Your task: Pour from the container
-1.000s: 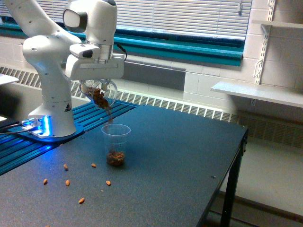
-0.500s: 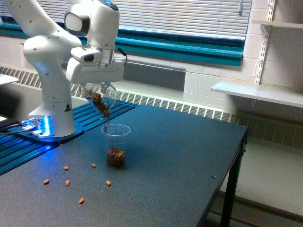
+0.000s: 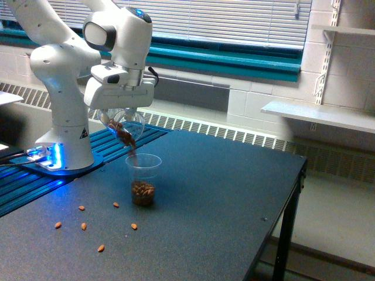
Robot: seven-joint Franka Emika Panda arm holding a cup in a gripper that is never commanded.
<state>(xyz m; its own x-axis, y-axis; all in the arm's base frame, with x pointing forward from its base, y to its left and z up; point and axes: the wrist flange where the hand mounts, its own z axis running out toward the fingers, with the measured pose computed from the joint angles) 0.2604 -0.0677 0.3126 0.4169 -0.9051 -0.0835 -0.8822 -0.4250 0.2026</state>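
One gripper (image 3: 119, 111) was clamped on the container (image 3: 124, 124), tilted mouth-down above the narrower clear cup (image 3: 143, 178); brown nuts (image 3: 127, 140) streamed from it into that cup. Six loose nuts (image 3: 84, 225) lay scattered on the dark table (image 3: 222, 199).
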